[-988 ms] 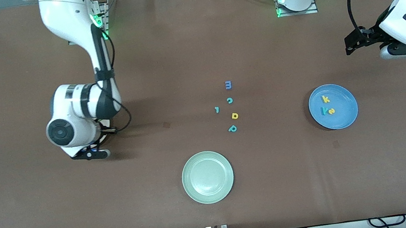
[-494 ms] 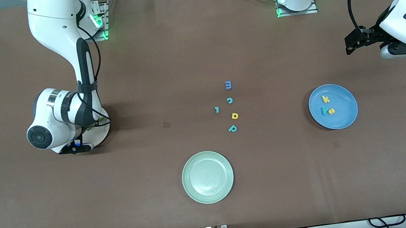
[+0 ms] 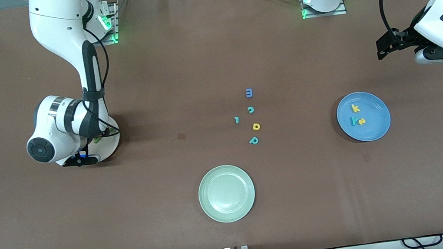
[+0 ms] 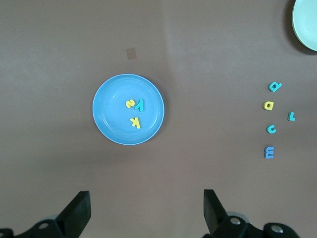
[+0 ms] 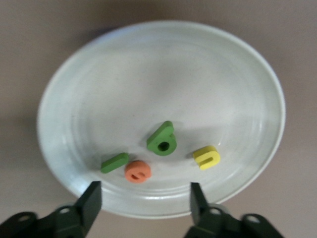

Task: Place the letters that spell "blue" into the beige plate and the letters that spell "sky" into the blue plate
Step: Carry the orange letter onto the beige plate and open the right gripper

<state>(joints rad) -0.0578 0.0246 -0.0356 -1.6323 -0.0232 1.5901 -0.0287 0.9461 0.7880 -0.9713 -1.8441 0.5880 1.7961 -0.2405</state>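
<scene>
Inside the beige plate (image 5: 158, 64), low in the right wrist frame, green b (image 5: 162, 139), green l (image 5: 115, 162), orange e (image 5: 137, 171) and yellow u (image 5: 206, 157) are seen between the open, empty right gripper (image 5: 143, 201). At right of the front frame, yellow k (image 3: 355, 108), yellow s (image 3: 361, 121) and teal y (image 3: 352, 121) are held by the blue plate (image 3: 378, 127); the left gripper (image 4: 146, 208) is spread open.

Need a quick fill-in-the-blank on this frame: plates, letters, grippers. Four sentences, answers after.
1. The green b, green l, yellow u and orange e lie in the ____ plate.
2. The blue plate holds ____ letters.
3. The right gripper, over the beige plate, has its fingers ____.
4. The ____ plate holds no letters.

Missing words: beige; three; open; pale green
</scene>
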